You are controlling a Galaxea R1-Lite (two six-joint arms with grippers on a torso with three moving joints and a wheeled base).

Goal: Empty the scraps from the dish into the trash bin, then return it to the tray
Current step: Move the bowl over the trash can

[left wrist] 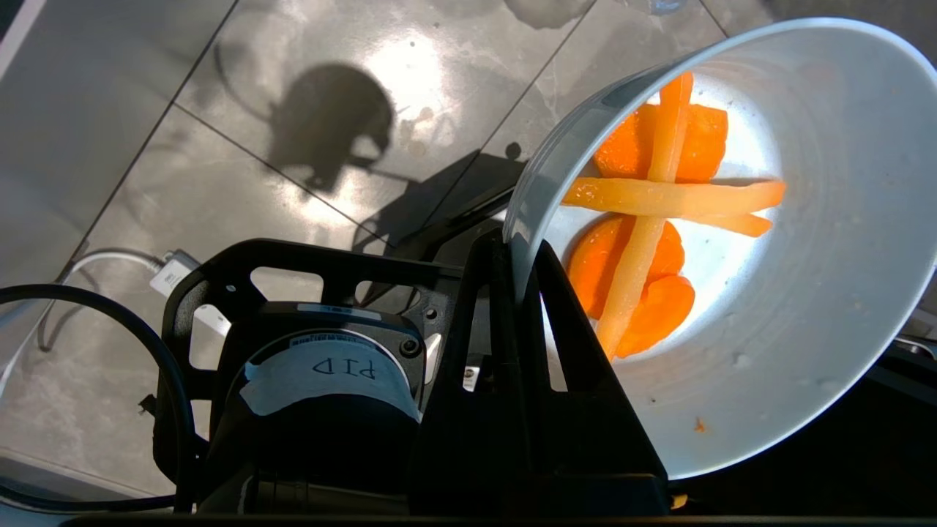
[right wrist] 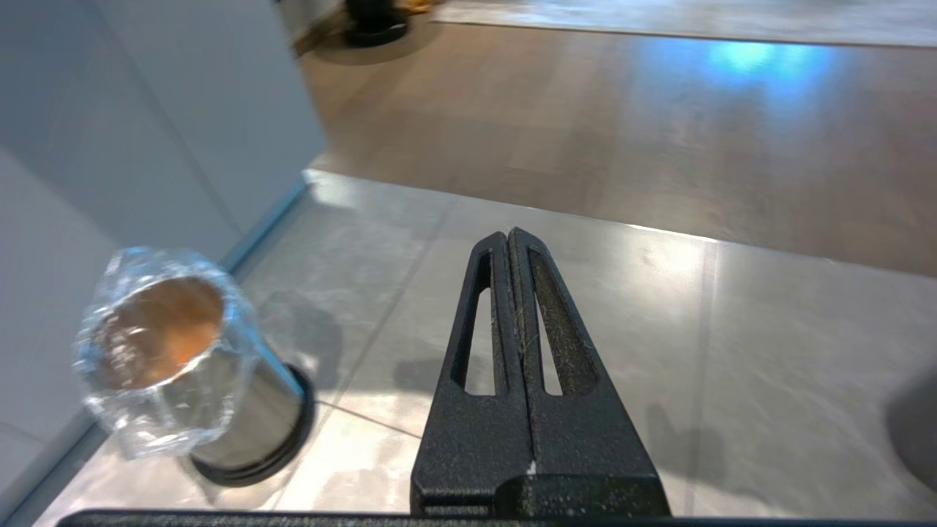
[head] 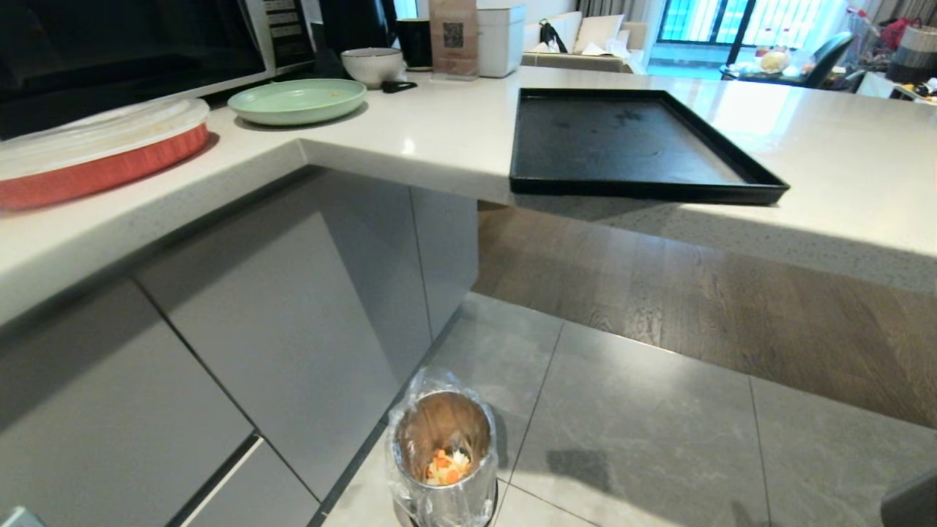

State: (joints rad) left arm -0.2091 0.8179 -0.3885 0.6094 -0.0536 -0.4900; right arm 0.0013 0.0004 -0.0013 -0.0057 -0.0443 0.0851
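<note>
Inside one dish [left wrist: 805,307], three sticks [left wrist: 673,197] (two orange chunks [left wrist: 644,293]).

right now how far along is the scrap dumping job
Picked up: the left gripper pinches the dish rim, tilted over floor tiles. In hand: the scraps remain inside. Left: tip them into the trash bin, then return it to the empty tray.
</note>
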